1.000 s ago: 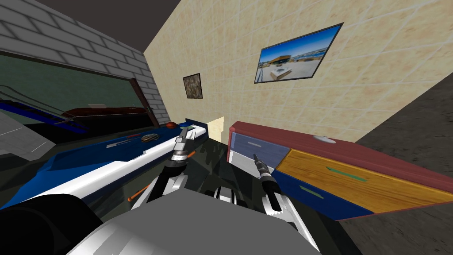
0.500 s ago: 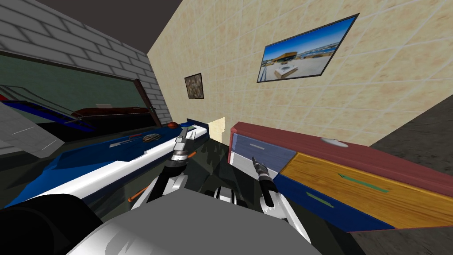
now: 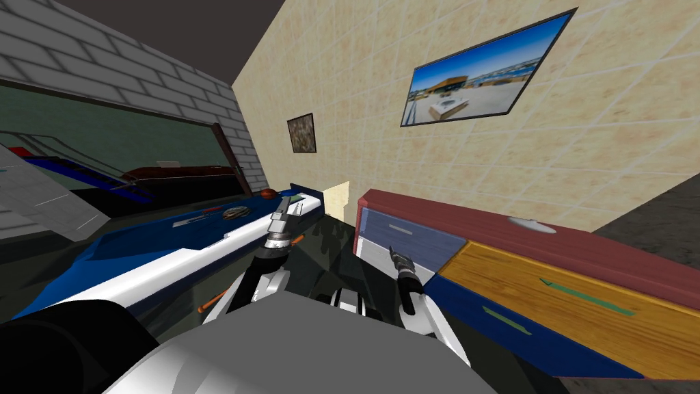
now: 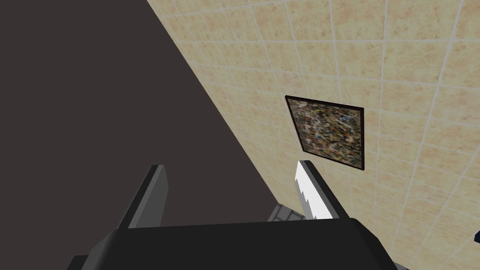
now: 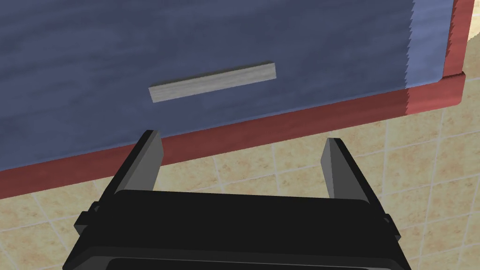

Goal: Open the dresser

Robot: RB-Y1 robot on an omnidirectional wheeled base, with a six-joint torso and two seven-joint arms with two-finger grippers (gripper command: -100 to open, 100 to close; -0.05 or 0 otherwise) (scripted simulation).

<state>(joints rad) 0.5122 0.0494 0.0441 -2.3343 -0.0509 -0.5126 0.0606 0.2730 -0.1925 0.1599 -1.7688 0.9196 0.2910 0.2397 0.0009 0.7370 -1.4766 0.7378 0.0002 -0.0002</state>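
Note:
The dresser (image 3: 478, 222) has a dark red top and stands against the tiled wall to my right. Its nearest top drawer (image 3: 410, 236) is grey-blue with a light grey bar handle (image 3: 400, 230). My right gripper (image 3: 392, 252) is held out in front of that drawer, a short way off it. In the right wrist view the drawer's handle (image 5: 212, 81) lies ahead of the open right gripper (image 5: 241, 138), with the red frame (image 5: 281, 126) between them and nothing between the fingers. My left gripper (image 3: 281, 208) is raised to the left, and it stands open (image 4: 230, 165).
The dresser also has an orange wood drawer (image 3: 581, 308) and a dark blue drawer (image 3: 519, 335), both with green handles. A white disc (image 3: 532, 225) lies on its top. A long blue and white piece of furniture (image 3: 171, 246) runs along my left.
My view has shifted, so the dresser's far end and the wall picture slide to the right. My left arm holds its pose, my right arm has shifted to the left, and both grippers stay open.

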